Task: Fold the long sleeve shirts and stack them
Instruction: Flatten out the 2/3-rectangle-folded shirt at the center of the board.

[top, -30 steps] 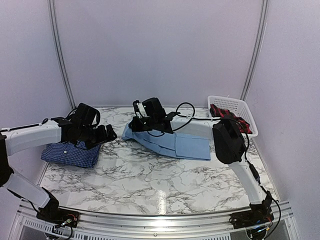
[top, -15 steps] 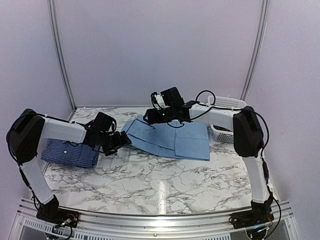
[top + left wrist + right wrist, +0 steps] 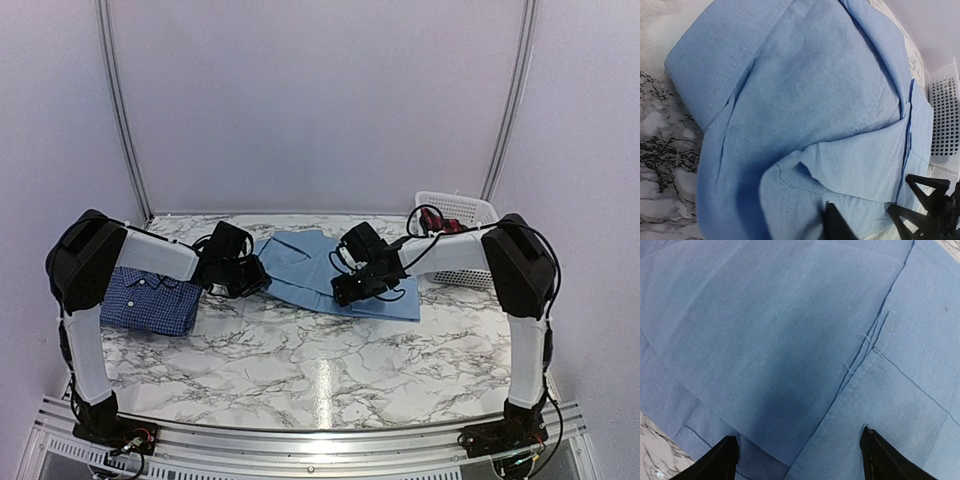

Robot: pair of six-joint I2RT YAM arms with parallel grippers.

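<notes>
Marble surface point(image 3: 300, 360), pale walls all round. Far left: dark blue check shirt point(image 3: 140, 300), folded into a neat block with the collar showing. It looks done and I'd treat it as the base of the stack. Just right of it, the left hand point(image 3: 870, 217) is low at the left end of the light blue shirt point(image 3: 300, 255). Its fingers are partway in with a cloth flap lying between them; can't tell whether it actually has a pinch. The light blue shirt lies mid-surface toward the back, mostly folded. The right half is flat and square, while the left end is loose, with overlapping layers and a stray flap. The right hand point(image 3: 799, 455) sits over the shirt's near edge, fingers spread wide and holding nothing, flat cloth under them. White basket point(image 3: 470, 215) is back right, well clear of the work. My read: they're taking hold to pull the light blue shirt open and spread it out. To do it well, slide the lower fingers under the cloth at the edge. Close both hands before pulling and keep them level and well apart so the cloth doesn't bunch up. Lay it flat on the marble.
</notes>
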